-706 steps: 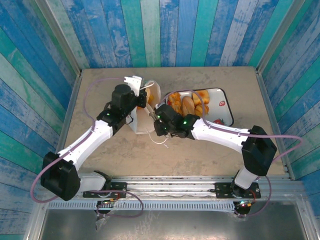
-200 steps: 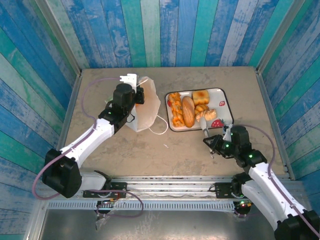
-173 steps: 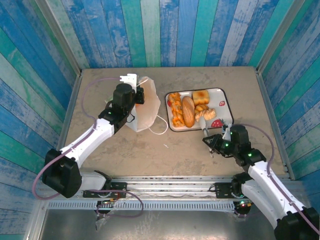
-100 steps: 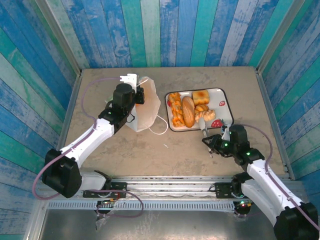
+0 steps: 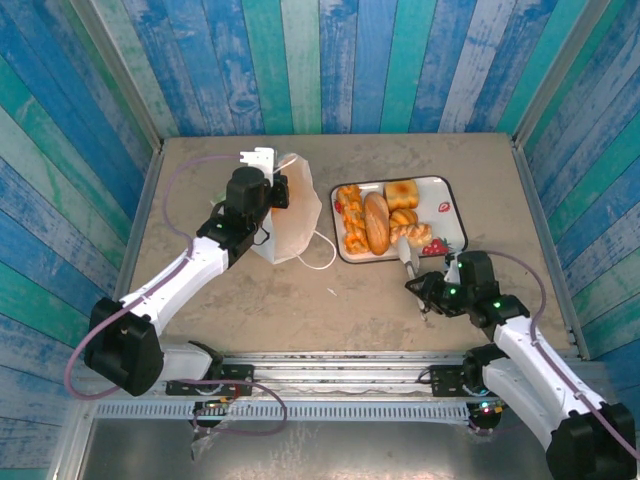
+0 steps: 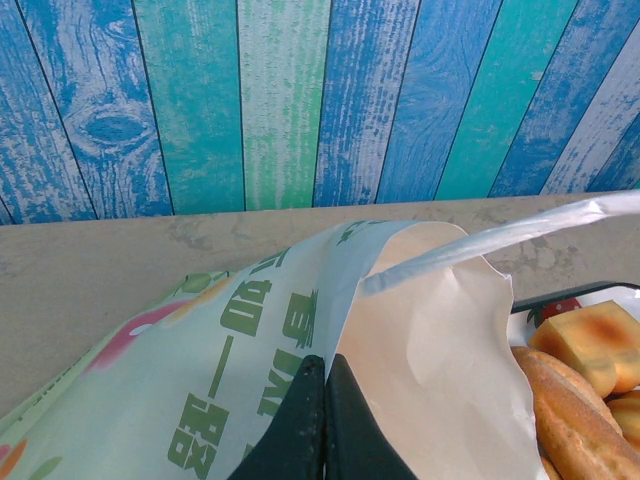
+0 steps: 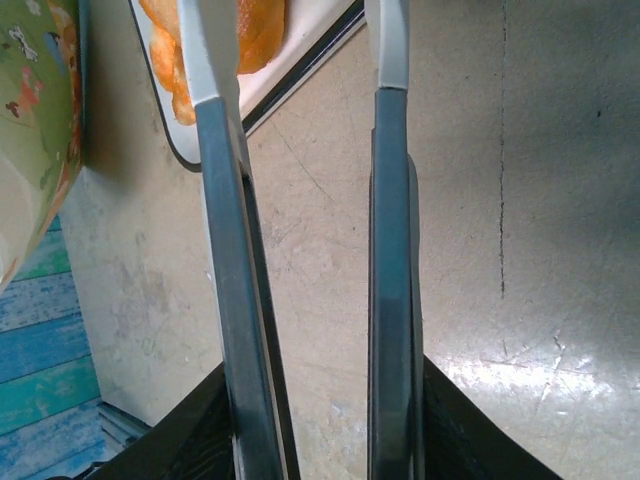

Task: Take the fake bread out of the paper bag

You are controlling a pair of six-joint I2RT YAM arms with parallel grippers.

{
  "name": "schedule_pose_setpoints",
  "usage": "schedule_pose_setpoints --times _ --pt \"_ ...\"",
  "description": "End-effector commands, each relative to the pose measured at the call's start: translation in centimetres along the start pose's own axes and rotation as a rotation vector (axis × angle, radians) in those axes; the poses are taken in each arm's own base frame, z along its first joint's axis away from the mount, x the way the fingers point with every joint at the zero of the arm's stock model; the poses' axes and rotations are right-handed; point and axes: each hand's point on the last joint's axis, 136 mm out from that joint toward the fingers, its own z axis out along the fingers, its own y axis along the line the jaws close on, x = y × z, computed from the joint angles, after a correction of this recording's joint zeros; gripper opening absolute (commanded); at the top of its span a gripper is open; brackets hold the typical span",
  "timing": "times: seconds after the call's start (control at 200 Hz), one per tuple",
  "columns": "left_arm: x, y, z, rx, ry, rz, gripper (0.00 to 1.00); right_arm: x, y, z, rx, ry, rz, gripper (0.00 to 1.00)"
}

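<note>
Paper bag [image 5: 297, 215]: left-centre on the table, held up by its rim, likely to steady it.
Tray [image 5: 452, 214]: just right of the bag.
Fake bread [image 5: 377, 222]: piled on the tray, outside the bag.
Left gripper [image 6: 322, 395]: fingers pressed together, pinching the bag's edge.
Right gripper [image 7: 297, 60]: fingers spread, empty, near side of the tray.

Paper bag [image 5: 298, 215] left-centre on surface [image 5: 250, 300]; tray [image 5: 447, 207] just right of it; fake bread [image 5: 376, 222] on tray.
</note>
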Motion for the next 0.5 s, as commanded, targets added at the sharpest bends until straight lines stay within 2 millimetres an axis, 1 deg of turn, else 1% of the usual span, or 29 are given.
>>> schedule_pose_setpoints --times 0.0,0.29,0.491 --pt "-1.4 -0.5 0.3 0.020 -0.050 -0.020 0.00 -0.5 0.0 -1.0 0.032 -0.029 0.002 0.43" --pt "-1.8 -0.4 0.1 0.015 -0.060 -0.017 0.00 -0.5 0.1 -2.2 0.069 -0.034 0.002 0.44" --pt "-2.1 -0.3 -0.2 0.012 -0.071 -0.018 0.00 0.2 -0.3 -2.8 0.098 -0.007 0.009 0.44"
